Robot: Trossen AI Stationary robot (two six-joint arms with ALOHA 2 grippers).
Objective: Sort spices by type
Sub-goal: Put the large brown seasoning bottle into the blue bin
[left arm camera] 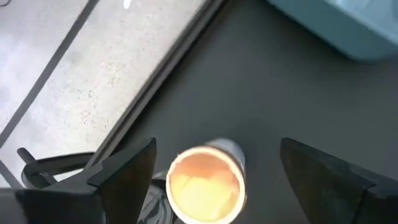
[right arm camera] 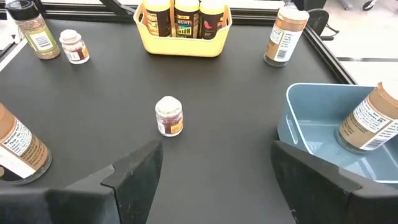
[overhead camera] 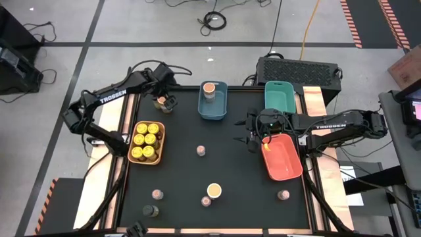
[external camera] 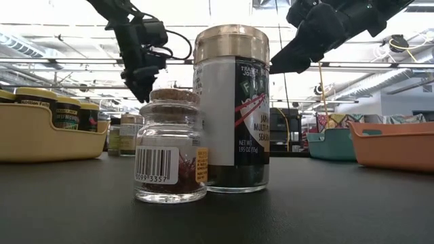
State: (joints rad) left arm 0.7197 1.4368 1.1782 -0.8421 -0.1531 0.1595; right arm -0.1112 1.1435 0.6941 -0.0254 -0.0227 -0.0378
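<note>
A: Spice jars stand scattered over the dark bench. Six yellow-lidded jars fill the yellow bin at the left edge. One tan-topped jar sits inside the blue bin at the far side.

B: And the loose ones?

A: Another tan-topped jar stands at the far left, directly under the left claw, whose fingers are spread wide on either side of it without touching; the left wrist view looks straight down on its cap. A third tan-topped jar stands near the front edge, with a tiny cork-topped jar just beside it.

B: Others?

A: A small pinkish-topped jar stands mid-bench, two more stand near the front at left and right, and a dark olive jar stands at the front left corner.

B: The right arm?

A: The right claw hangs above the bench beside the orange-red bin, fingers wide and empty. The teal bin lies behind it.
</note>
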